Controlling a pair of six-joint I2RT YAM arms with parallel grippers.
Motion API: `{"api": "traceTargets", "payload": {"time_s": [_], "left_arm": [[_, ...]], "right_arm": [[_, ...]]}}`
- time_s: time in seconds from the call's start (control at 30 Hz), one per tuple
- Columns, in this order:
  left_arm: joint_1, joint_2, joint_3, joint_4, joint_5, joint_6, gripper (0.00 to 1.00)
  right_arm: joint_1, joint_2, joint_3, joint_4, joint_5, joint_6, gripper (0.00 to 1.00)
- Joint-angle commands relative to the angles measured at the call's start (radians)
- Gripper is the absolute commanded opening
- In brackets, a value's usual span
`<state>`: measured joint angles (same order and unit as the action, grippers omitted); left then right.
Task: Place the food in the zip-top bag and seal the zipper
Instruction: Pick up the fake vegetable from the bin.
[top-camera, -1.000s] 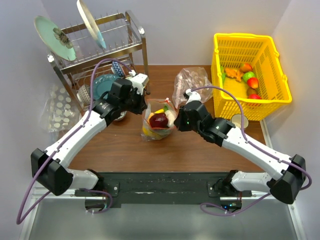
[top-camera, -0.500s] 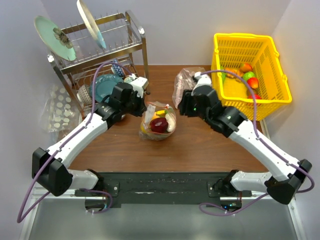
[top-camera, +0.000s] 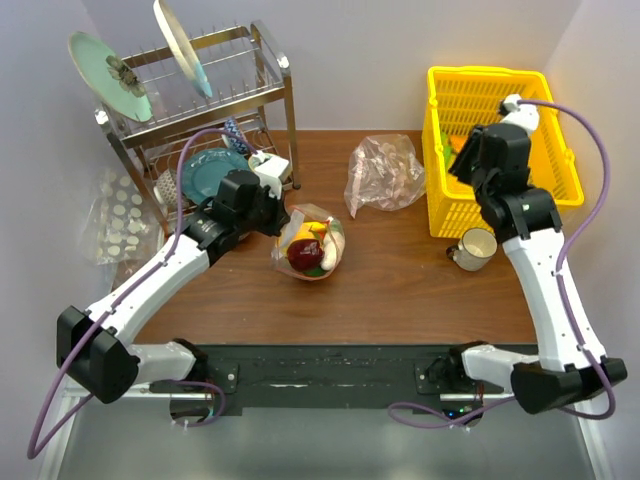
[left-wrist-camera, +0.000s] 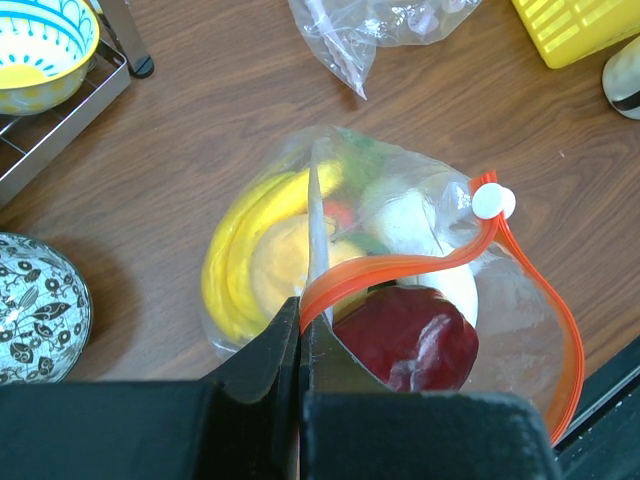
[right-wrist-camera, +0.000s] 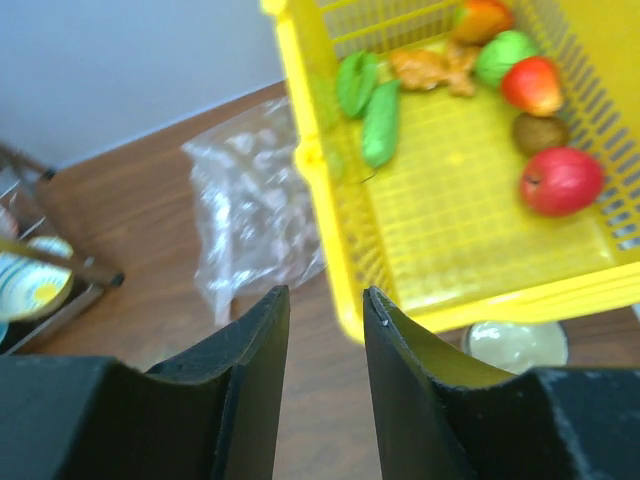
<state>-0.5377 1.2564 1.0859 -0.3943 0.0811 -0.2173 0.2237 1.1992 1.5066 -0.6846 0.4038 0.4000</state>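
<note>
1. The left gripper (left-wrist-camera: 303, 308) is clenched on the thin plastic of the zip-top bag (left-wrist-camera: 400, 200), at the point where the zipper (left-wrist-camera: 400, 268) begins. Its two fingers are pressed together with the film between them. I judge that it pinches this lip so that the mouth stands up and open and the soft bag does not fall flat.
2. The zipper is not sealed. Its two red-orange strips run apart in a wide loop, and the white end piece (left-wrist-camera: 493, 201) sits at the far end of the loop.
3. The bag rests on the table (top-camera: 400, 290) near the middle, just in front of the left gripper. Inside it I can see the yellow banana (left-wrist-camera: 235, 250) along one side and the dark-red piece (left-wrist-camera: 410, 335) near the mouth, with other pieces packed between them.
4. The right gripper (right-wrist-camera: 325, 300) is released, with its fingers apart and nothing between them. It hovers over the near wall of the yellow basket (right-wrist-camera: 320, 180), well apart from the bag.
5. In the basket lie the green cucumber (right-wrist-camera: 380, 120), the red apple (right-wrist-camera: 560, 180) and a few more pieces. I judge that this arm is there to take the next piece while the other arm holds the bag ready.
6. The pinkish bag (top-camera: 385, 175) lies beside the basket and a cup (top-camera: 477, 245) stands near it. Neither seems to be needed now.
</note>
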Motion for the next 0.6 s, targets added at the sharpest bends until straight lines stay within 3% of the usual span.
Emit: {"api": "traceTargets", "payload": {"time_s": [0.0,0.1,0.33,0.43,0.47,0.57], "left_arm": [[0.005,-0.025,-0.009,0.060,-0.015,-0.002,0.00],[0.007,-0.023,-0.012,0.063,-0.020,-0.004,0.00],[0.007,-0.005,-0.012,0.068,-0.029,-0.004,0.00],[0.007,0.006,-0.011,0.069,-0.034,-0.004,0.00],[0.007,0.008,-0.011,0.069,-0.037,-0.004,0.00],[0.007,0.015,-0.014,0.071,-0.041,-0.004,0.00]], "right_arm": [[-0.168,0.098,0.059,0.063,-0.043,-0.010,0.38],[-0.287,0.204,0.102,0.100,-0.158,0.032,0.38],[-0.400,0.456,0.170,0.218,-0.354,0.120,0.47],[-0.428,0.559,0.167,0.308,-0.452,0.164,0.64],[-0.438,0.609,0.167,0.353,-0.476,0.186,0.81],[-0.448,0.707,0.191,0.401,-0.514,0.204,0.94]]}}
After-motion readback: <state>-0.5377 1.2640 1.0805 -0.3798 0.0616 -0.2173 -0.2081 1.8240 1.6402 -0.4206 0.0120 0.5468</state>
